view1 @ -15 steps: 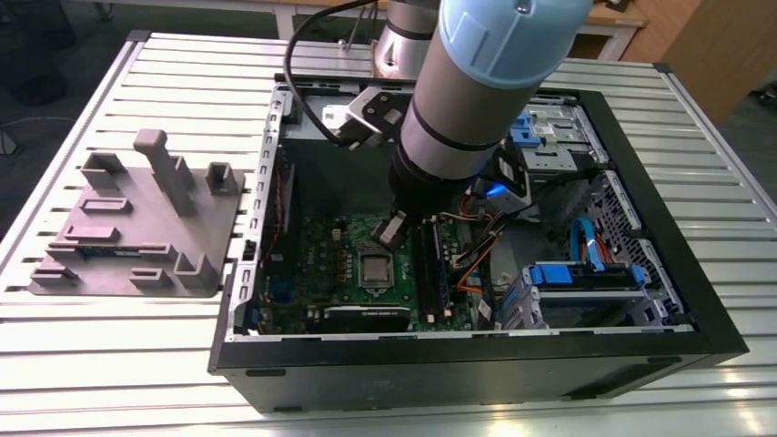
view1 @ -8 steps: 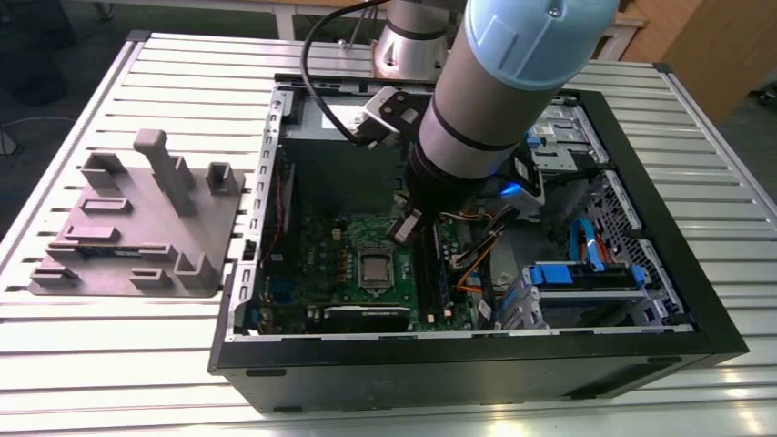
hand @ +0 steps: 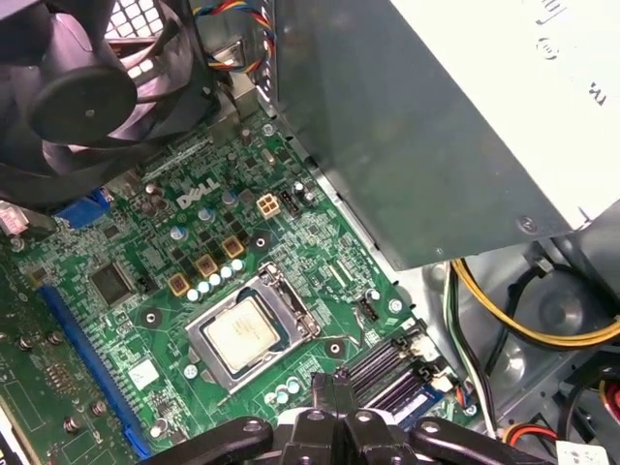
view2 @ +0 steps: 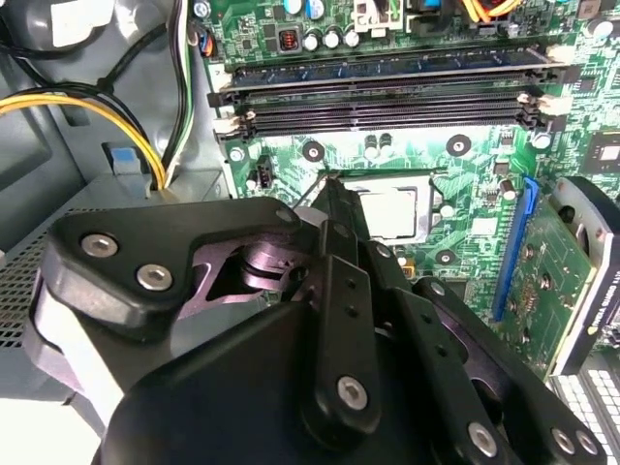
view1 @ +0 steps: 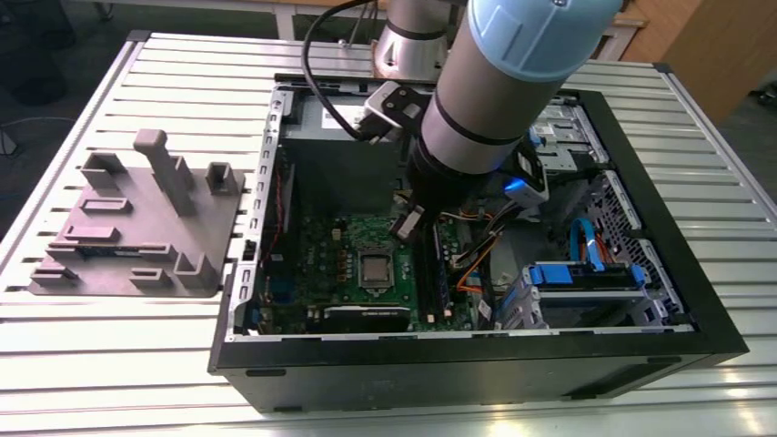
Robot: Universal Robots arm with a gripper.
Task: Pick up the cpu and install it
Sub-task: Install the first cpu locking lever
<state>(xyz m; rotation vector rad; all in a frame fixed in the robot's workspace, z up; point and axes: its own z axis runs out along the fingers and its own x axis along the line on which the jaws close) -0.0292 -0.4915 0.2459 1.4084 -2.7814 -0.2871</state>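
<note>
One robot arm [view1: 486, 100] reaches down into an open computer case [view1: 486, 364] that lies on its side on a slatted metal table [view1: 122, 364]. In the exterior view, the gripper [view1: 408, 221] hangs just above the green motherboard [view1: 327, 273], a little farther back than the processor socket. The cpu [view1: 374, 269] sits flat in that socket [view1: 375, 287]; its pale metal top faces up and nothing touches it. In the first wrist view, the cpu [hand: 242, 329] lies square inside the socket's metal frame [hand: 291, 302], with the black fingertips [hand: 334, 402] pressed together close beside it and holding nothing. The second wrist view shows the same chip [view2: 392, 213] beyond the gripper's dark linkage [view2: 329, 320], near the row of memory slots [view2: 387, 97]. A blue expansion slot [view2: 513, 252] runs along the board beside the socket. On the exterior view's left, a grey plastic tray [view1: 134, 228] with upright blocks rests on the table, close beside the case. Inside the case, on the exterior view's right, blue-handled drive bays [view1: 583, 278] and orange cables [view1: 468, 264] lie beside the motherboard. The grey power supply box [hand: 436, 126] and a black fan [hand: 87, 87] stand over the board's edges in the first wrist view.
</note>
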